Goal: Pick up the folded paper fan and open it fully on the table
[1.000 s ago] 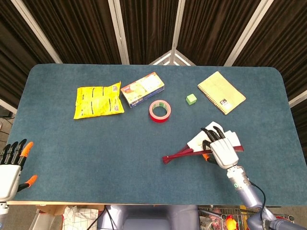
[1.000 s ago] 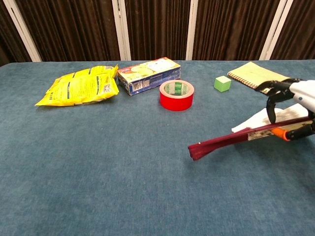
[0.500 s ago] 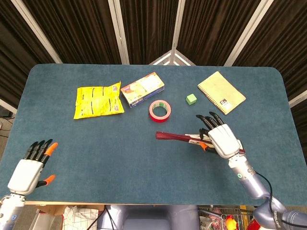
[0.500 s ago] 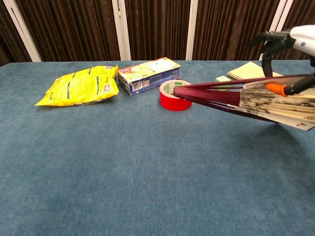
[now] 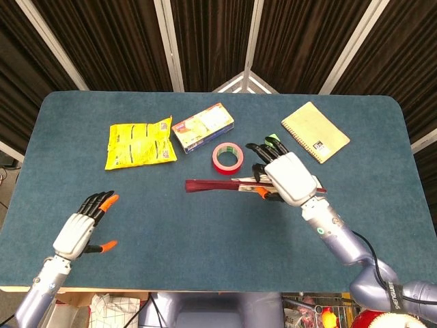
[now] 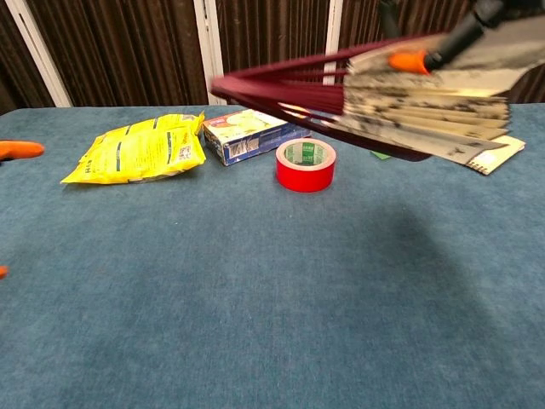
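Observation:
The folded paper fan [image 5: 218,185], with dark red ribs and white printed paper, is held off the table by my right hand [image 5: 285,179], rib end pointing left. In the chest view the fan [image 6: 375,89] fills the upper right, slightly spread, raised well above the table, and only a dark finger with an orange tip [image 6: 426,55] of that hand shows. My left hand [image 5: 82,229] hovers over the front left of the table, fingers apart and holding nothing; the chest view shows just two orange fingertips [image 6: 17,150] at the left edge.
A red tape roll [image 5: 227,158] lies just behind the fan. Beyond are a blue and yellow box [image 5: 203,127], a yellow snack bag [image 5: 140,143], a green cube [image 5: 273,140] partly behind my right hand, and a spiral notebook [image 5: 315,131] at the back right.
My right hand has lifted the fan higher and carried it left, toward the table's middle. My left hand has moved in from the front left corner over the table.

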Robot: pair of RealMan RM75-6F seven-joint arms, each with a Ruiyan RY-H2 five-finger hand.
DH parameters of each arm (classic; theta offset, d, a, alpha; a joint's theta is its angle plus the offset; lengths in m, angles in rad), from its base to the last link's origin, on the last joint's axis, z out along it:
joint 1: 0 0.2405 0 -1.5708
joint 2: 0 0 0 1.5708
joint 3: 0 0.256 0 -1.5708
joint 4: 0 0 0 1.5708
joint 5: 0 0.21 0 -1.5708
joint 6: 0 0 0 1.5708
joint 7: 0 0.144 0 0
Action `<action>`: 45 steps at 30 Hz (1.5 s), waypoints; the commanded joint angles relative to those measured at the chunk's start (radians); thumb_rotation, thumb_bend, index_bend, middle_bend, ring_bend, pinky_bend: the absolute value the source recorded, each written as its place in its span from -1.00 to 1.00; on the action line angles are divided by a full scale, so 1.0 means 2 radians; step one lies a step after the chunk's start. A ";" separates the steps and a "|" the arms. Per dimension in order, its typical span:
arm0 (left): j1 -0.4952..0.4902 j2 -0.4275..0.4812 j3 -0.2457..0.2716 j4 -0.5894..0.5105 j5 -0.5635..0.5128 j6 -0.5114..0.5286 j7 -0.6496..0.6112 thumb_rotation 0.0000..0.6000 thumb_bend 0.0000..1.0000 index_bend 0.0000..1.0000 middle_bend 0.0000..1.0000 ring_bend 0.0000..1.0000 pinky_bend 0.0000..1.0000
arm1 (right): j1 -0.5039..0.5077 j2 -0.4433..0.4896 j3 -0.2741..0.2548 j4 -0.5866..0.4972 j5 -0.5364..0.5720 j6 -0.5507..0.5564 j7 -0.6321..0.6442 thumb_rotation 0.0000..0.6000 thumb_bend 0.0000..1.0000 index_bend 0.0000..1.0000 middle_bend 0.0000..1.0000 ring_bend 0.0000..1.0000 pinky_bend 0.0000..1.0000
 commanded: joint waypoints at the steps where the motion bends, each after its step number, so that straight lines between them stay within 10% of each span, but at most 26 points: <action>1: -0.017 -0.024 -0.006 0.022 0.011 0.010 -0.042 1.00 -0.79 -0.88 -1.00 -1.00 -1.00 | 0.027 0.008 0.024 -0.037 0.043 -0.024 -0.023 1.00 -0.17 0.62 -0.64 -0.56 -0.75; 20: -0.059 -0.071 0.011 0.055 0.022 0.018 -0.277 1.00 -0.80 -0.86 -1.00 -1.00 -0.97 | 0.095 -0.054 0.019 -0.160 0.142 0.004 -0.138 1.00 -0.16 0.63 -0.64 -0.56 -0.75; 45: -0.090 -0.224 0.007 0.169 0.024 0.060 -0.387 1.00 -0.77 -0.59 -0.86 -1.00 -0.82 | 0.100 -0.066 -0.004 -0.210 0.118 0.041 -0.152 1.00 -0.14 0.63 -0.64 -0.56 -0.75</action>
